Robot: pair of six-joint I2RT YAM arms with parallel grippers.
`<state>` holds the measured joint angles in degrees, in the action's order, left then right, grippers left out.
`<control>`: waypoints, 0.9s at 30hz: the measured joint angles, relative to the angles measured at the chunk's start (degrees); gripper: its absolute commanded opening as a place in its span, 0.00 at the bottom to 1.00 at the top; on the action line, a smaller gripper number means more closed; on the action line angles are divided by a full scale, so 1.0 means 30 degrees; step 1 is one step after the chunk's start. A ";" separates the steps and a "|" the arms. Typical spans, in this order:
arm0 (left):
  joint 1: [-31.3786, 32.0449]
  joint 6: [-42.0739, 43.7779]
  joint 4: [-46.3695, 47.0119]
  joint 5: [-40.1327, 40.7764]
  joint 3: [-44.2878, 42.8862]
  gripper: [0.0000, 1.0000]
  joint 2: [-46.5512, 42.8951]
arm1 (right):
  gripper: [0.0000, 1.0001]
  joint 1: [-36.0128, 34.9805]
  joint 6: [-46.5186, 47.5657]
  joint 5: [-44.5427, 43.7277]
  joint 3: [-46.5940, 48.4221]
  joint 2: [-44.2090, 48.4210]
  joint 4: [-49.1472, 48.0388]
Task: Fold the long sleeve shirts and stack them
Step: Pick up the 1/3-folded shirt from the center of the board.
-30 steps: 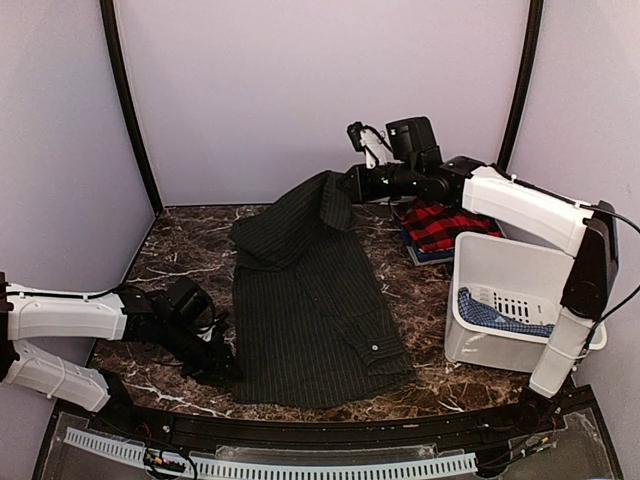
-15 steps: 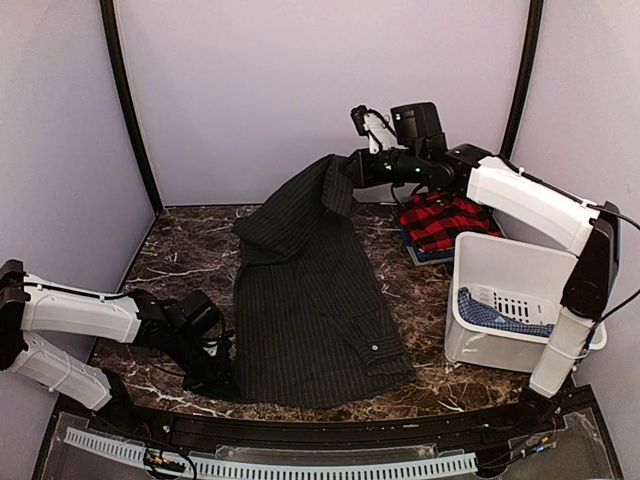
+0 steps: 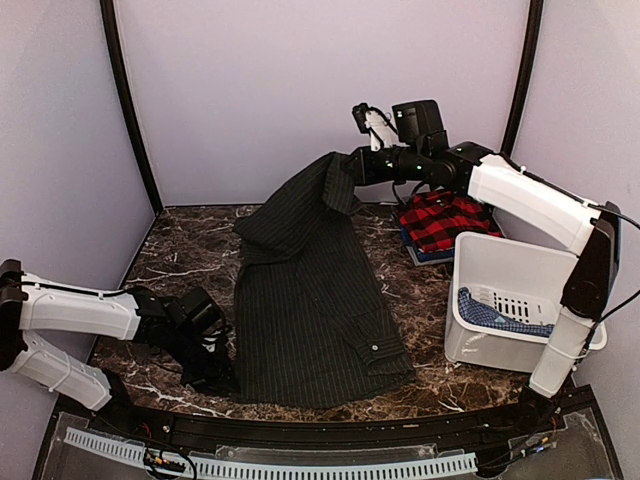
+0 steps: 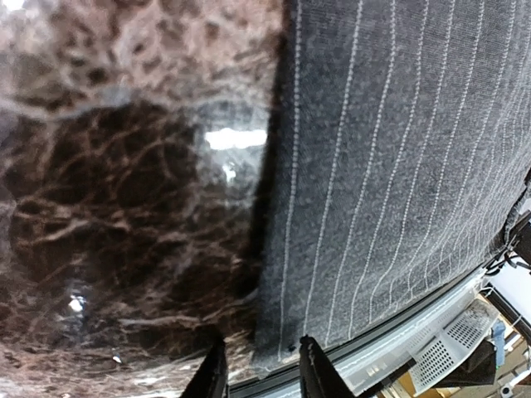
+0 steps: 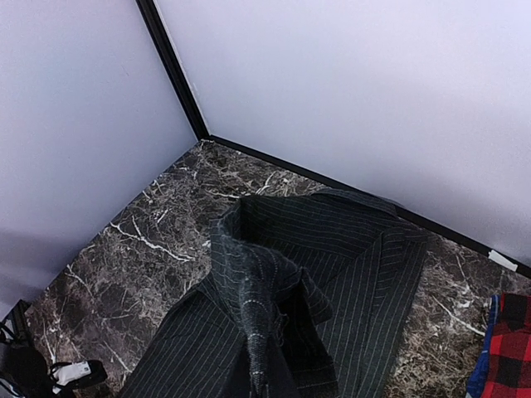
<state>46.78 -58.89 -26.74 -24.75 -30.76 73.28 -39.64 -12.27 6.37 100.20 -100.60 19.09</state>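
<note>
Soft, even light fills the overhead view, with only faint shadows. In the left wrist view the table (image 4: 108,191) throws back white glare spots and looks blurred, while the shirt (image 4: 398,166) shows crisper stripes. The right wrist view is sharp; its left wall (image 5: 50,265) darkens toward the bottom.

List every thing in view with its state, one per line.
pinstriped shirt: near part flat on the table, far end lifted
white bin: upright, blue cloth inside
plaid shirt: lying beyond the white bin, untouched
left gripper: jaws open astride the pinstriped shirt's near corner
right gripper: jaws shut on the pinstriped shirt
</note>
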 measured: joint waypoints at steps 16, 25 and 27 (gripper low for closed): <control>-0.3701 0.2987 -0.1887 0.2157 -0.1428 0.00 0.1311 | 0.00 0.0765 -0.0619 -0.0386 0.0838 -0.0641 0.0058; -0.4044 0.6018 -0.4656 0.2783 -0.4109 0.00 0.1239 | 0.00 0.1902 -0.2157 -0.1581 0.1115 -0.0794 0.0481; -0.4044 0.6674 -0.4925 0.2710 -0.4976 0.00 0.1093 | 0.00 0.2018 -0.2426 -0.1734 0.0925 -0.0627 0.0525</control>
<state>34.65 -38.87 -41.52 -16.62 -45.69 76.55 -33.58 -19.55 1.17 102.98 -102.48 20.67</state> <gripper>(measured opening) 0.004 0.006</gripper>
